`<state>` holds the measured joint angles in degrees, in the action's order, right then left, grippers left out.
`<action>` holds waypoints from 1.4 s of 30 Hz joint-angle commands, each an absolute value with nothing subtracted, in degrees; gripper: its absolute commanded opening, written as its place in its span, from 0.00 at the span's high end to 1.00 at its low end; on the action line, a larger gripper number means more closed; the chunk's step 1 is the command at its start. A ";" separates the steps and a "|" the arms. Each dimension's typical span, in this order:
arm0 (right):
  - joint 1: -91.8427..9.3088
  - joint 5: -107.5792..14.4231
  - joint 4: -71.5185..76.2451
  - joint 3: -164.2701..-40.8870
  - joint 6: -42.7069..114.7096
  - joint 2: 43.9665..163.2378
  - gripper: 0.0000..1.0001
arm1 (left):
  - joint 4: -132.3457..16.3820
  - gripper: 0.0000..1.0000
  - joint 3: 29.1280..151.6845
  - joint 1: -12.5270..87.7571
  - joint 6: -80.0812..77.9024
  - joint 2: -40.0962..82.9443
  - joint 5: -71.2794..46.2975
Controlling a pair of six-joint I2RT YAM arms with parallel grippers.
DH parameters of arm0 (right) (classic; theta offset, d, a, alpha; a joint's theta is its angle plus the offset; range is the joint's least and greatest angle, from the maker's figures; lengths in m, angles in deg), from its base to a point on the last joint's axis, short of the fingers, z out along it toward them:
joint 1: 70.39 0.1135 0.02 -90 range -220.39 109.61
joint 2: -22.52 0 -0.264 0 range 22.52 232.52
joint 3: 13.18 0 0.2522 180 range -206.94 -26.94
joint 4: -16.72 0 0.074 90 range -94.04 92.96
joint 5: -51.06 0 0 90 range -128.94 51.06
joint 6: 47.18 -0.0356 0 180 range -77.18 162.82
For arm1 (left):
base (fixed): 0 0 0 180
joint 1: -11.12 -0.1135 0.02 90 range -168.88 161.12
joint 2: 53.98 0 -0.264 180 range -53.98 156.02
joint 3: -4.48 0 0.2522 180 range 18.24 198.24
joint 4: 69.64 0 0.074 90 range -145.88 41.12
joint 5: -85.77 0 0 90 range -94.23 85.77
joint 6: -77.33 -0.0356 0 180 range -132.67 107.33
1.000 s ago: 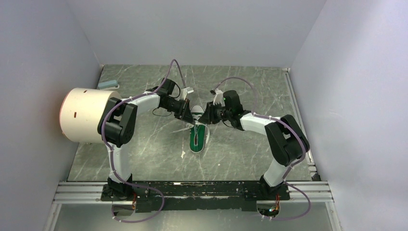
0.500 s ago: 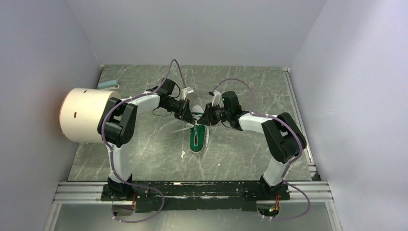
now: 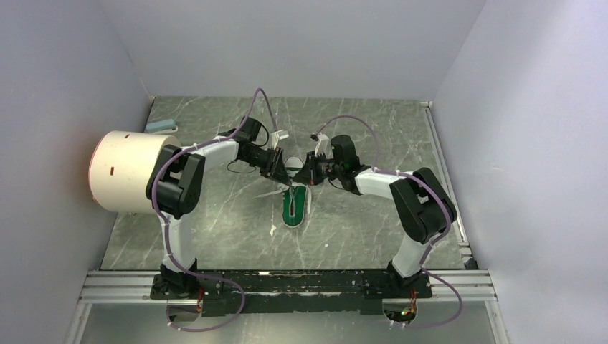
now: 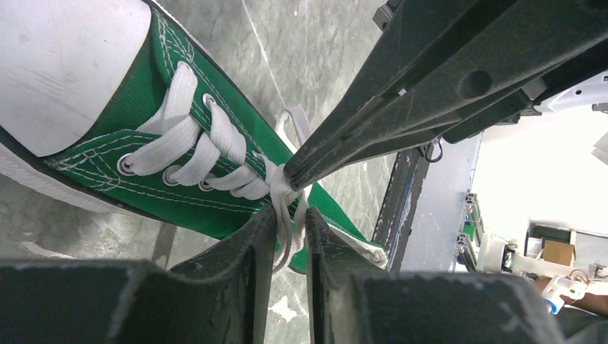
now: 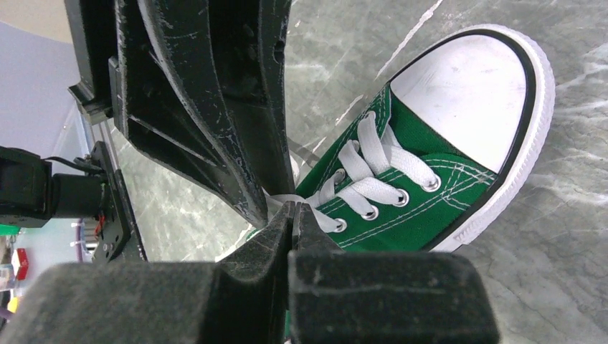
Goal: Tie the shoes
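As left fingers (image 4: 238, 276) open slightly around white laces (image 4: 221, 136), right fingers (image 5: 265, 244) pinch them, green sneaker (image 5: 409, 215) upright.

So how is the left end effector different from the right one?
The left end effector shows a thin gap at its tip, with laces running through; the right end effector looks pressed shut. From above, the left reaches the shoe from the left, the right from the right. Both are black and meet at the laces.

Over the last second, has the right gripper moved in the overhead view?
Yes. The right gripper, fingers shut on the white laces, has edged slightly left toward the green sneaker, which has not shifted on the table.
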<state>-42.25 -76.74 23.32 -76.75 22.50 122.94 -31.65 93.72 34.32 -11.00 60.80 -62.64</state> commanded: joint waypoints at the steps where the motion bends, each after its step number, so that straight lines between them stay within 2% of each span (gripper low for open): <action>1: -42.50 -76.86 25.96 -75.48 22.65 120.83 1.00 | -32.56 0.71 95.05 34.67 -11.27 61.80 -64.76; 10: -42.53 -76.16 28.02 -73.43 21.64 118.98 1.00 | -32.12 0.67 95.17 34.84 -11.72 62.59 -64.70; 14: -42.62 -74.04 25.78 -74.06 23.73 119.13 0.99 | -31.93 0.79 95.49 34.94 -11.96 62.12 -64.23; 16: -42.61 -73.28 24.09 -74.92 25.57 119.66 0.82 | -31.72 0.83 95.65 34.93 -11.97 61.75 -64.41; 18: -42.62 -72.84 22.68 -75.88 26.59 120.41 0.76 | -31.71 0.86 95.59 34.91 -11.97 61.47 -64.68; 24: -42.18 -74.29 22.62 -77.00 26.66 122.44 0.73 | -33.46 0.88 95.38 35.15 -11.09 61.25 -65.14; 36: -42.05 -78.38 25.83 -76.51 24.20 123.78 0.74 | -33.46 0.91 95.58 35.53 -10.75 61.07 -64.85; 39: -41.95 -78.05 27.15 -74.60 24.23 122.47 0.69 | -32.91 0.91 95.72 35.47 -11.30 60.92 -64.70; 42: -41.98 -77.98 28.02 -73.63 23.54 122.63 0.70 | -33.80 0.91 95.25 35.46 -10.87 60.50 -64.96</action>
<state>-42.23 -76.76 25.35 -75.11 24.53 122.86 -32.33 93.98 34.84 -10.80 61.41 -62.97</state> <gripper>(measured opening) 0.310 0.098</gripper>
